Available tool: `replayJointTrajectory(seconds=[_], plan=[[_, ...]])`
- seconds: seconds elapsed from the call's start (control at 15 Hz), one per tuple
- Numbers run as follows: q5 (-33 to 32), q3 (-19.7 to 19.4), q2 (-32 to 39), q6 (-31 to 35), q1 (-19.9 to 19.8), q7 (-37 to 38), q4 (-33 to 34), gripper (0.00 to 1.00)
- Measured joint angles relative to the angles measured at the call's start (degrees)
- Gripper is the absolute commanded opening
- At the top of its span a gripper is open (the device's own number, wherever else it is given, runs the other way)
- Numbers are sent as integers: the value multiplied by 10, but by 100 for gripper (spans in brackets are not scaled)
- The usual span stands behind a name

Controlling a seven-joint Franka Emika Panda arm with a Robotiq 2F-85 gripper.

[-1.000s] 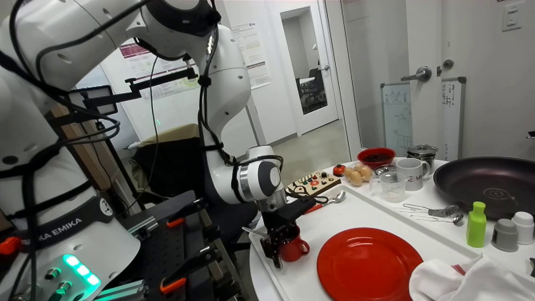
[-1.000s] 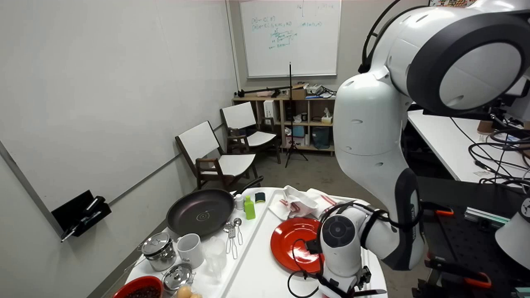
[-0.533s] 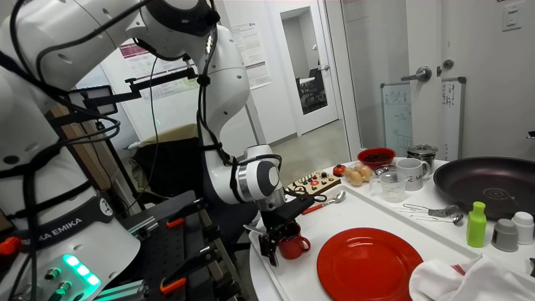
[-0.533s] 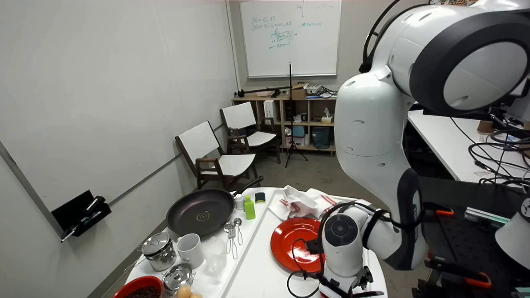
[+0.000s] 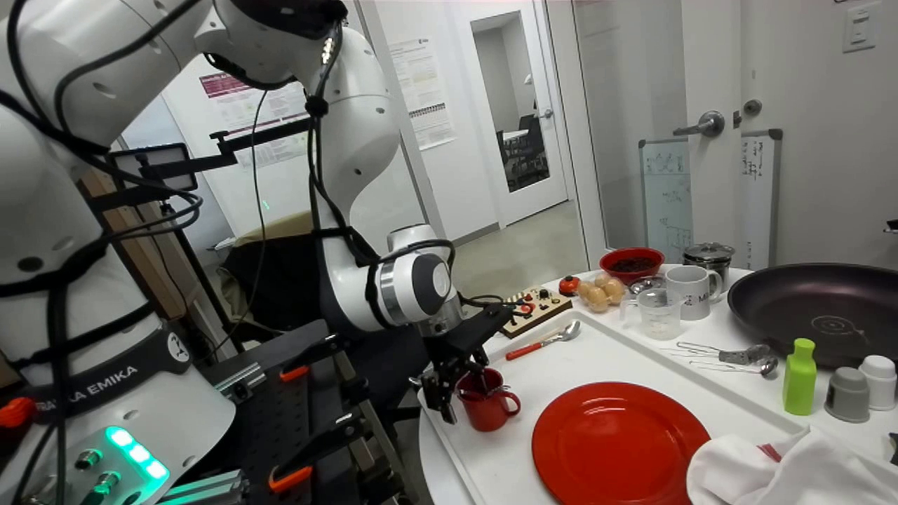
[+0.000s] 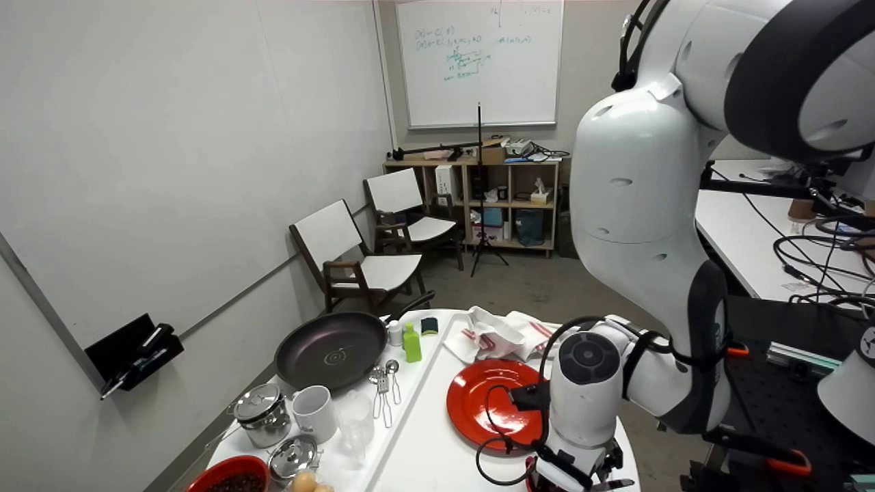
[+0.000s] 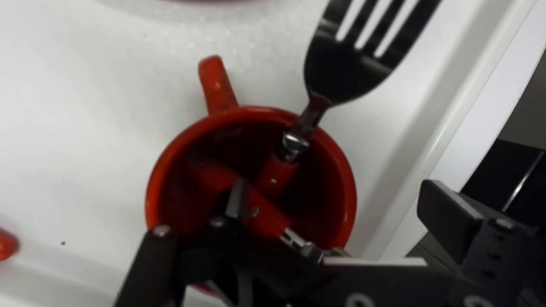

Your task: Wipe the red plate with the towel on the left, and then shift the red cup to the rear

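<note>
Your gripper is spread wide at the rim of the red cup. The cup stands upright on the white tray, near the red plate.

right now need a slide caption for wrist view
Open gripper at the red cup, which holds a fork and another utensil.

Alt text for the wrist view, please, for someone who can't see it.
A red cup, seen from above on a white tray, holds a fork, tines out, and a second red-handled utensil. The jaws stand open, one over the cup, the other outside its rim.
</note>
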Motion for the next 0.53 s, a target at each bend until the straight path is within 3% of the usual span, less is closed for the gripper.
replayJointTrajectory(seconds=[0.53], plan=[[4, -56, -80, 95, 80, 15, -109, 100]])
